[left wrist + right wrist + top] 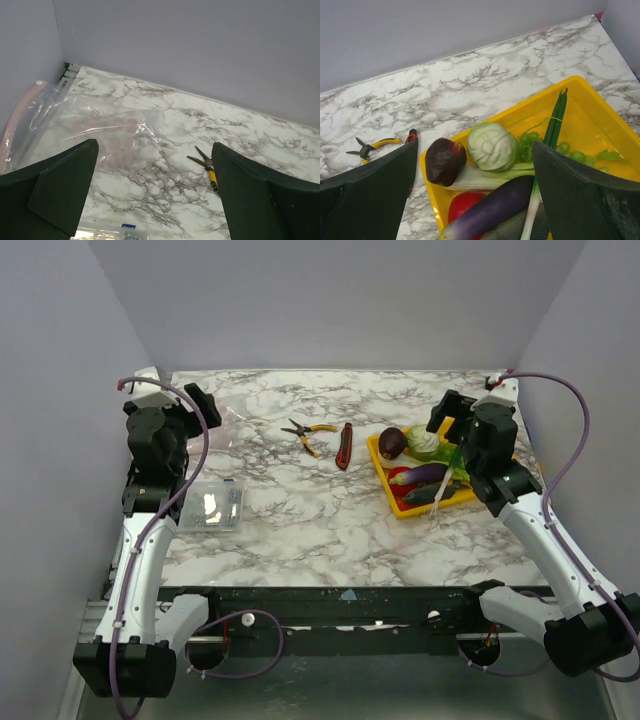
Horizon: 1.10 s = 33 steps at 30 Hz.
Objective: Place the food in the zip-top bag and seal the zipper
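The zip-top bag lies flat and empty at the back left of the table, its pink zipper along its left edge; it shows faintly in the top view. The food sits in a yellow tray at the right: a purple eggplant, a maroon round piece, a cabbage, a red piece, grapes and a green onion. My left gripper is open and empty above the table beside the bag. My right gripper is open and empty above the tray.
Yellow-handled pliers and a red-and-black utility knife lie mid-table at the back. A rigid clear box lies near the left arm. The tray stands at the right, and walls close in three sides.
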Available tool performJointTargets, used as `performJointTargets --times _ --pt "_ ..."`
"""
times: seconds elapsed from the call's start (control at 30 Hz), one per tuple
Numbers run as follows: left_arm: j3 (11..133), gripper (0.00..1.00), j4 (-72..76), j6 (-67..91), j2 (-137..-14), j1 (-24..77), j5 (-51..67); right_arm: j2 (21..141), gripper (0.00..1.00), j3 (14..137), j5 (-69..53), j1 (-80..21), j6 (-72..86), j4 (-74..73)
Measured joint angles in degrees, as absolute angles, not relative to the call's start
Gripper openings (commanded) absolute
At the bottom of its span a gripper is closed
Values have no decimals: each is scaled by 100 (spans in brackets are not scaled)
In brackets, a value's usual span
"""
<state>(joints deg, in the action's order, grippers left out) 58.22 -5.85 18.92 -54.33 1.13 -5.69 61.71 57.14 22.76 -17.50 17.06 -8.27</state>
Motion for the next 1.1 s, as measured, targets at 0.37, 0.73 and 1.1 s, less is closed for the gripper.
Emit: performJointTargets --times 0.37,0.73,1.1 --pt "6331 99 -1398 2132 -6956 106 -764 6090 100 5714 2180 -1750 1824 -910" --pt "8689 98 -2545 2971 -10003 -674 -3 6023 100 5662 1420 -1750 2108 -1009" --pt "10392 98 -3457 3098 -11780 -729 1129 5876 100 5487 1253 -1750 2115 -1044"
